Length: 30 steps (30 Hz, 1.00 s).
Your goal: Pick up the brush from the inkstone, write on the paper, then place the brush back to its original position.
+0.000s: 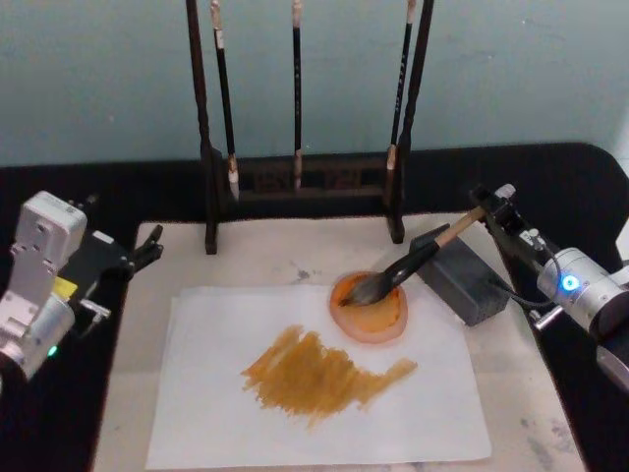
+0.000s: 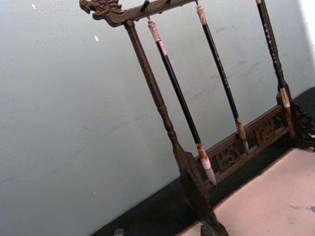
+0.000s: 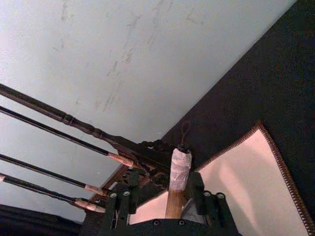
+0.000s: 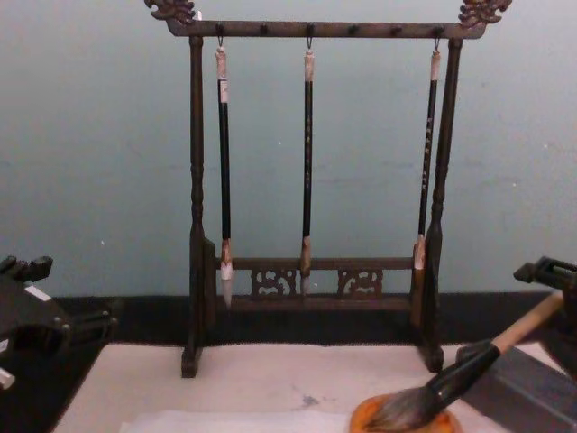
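Wooden-handled brush (image 1: pixel 413 258), smooth orange inkstone (image 1: pixel 373 331), thin wrinkled paper (image 1: pixel 197 393), dark carved wooden rack (image 4: pixel 195 180).

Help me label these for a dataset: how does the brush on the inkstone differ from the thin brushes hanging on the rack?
The brush has a thick tan handle; the hanging brushes are thin and black. It lies tilted, bristles in the inkstone, handle end at the right end effector; they hang upright from the rack. Its bristles are bushy and dark; theirs small. Both are calligraphy brushes.
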{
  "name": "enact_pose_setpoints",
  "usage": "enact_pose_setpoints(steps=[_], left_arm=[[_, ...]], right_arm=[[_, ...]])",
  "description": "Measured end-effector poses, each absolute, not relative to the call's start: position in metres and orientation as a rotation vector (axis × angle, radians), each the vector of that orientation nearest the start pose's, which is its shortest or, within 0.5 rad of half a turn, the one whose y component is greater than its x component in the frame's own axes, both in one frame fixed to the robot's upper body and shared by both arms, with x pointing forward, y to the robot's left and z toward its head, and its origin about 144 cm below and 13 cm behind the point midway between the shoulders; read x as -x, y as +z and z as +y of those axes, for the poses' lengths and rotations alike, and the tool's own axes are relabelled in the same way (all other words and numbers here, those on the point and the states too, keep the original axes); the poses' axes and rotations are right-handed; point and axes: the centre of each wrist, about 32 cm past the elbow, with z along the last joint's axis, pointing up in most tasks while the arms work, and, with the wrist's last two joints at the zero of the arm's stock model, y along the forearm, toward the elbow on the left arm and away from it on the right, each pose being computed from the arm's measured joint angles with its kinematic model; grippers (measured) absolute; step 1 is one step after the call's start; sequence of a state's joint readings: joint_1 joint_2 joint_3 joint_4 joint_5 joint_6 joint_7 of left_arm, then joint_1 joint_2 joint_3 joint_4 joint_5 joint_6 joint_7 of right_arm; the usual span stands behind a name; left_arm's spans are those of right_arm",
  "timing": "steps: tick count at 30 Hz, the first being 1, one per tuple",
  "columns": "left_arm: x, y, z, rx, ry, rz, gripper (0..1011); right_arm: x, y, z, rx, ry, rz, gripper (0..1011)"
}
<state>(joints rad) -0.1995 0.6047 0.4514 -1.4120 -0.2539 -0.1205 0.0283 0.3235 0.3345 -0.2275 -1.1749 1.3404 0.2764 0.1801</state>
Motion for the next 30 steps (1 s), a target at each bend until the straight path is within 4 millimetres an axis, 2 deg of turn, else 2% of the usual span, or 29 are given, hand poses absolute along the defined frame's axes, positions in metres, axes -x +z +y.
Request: enact_pose_setpoints(steps=[1, 3, 6, 7, 8, 17, 30], left_arm=[[-0.4886, 1.1398, 0.3097, -0.304, 1.248, -0.285, 1010], [-0.4886, 1.1398, 0.3097, -0.304, 1.248, -0.285, 1010], [-0.4886, 1.1398, 0.3097, -0.304, 1.248, -0.285, 1010], [-0.4886, 1.1398, 0.3097, -0.304, 1.248, -0.285, 1010], [-0.4886, 1.1398, 0.3097, -0.304, 1.248, -0.285, 1010], [-0.4886, 1.1398, 0.3096, -0.304, 1.248, -0.285, 1010], [-0.4886, 1.1398, 0.3097, -0.304, 1.248, -0.285, 1010]], right_arm=[[-0.5410, 1.1344, -0.2994, -0.494, -1.124, 0.970, 647], [-0.5410, 1.1344, -0.2995, -0.494, -1.124, 0.970, 619], [-0.5409, 1.1345, -0.2995, -0.493, -1.125, 0.971, 485], [-0.5409, 1.1344, -0.2995, -0.493, -1.125, 0.971, 485], [-0.5409, 1.1345, -0.2995, -0.493, -1.125, 0.971, 424], [-0.5407, 1.1345, -0.2996, -0.493, -1.125, 0.971, 163], [-0.5407, 1.1397, -0.2987, -0.481, -1.107, 0.949, 154]])
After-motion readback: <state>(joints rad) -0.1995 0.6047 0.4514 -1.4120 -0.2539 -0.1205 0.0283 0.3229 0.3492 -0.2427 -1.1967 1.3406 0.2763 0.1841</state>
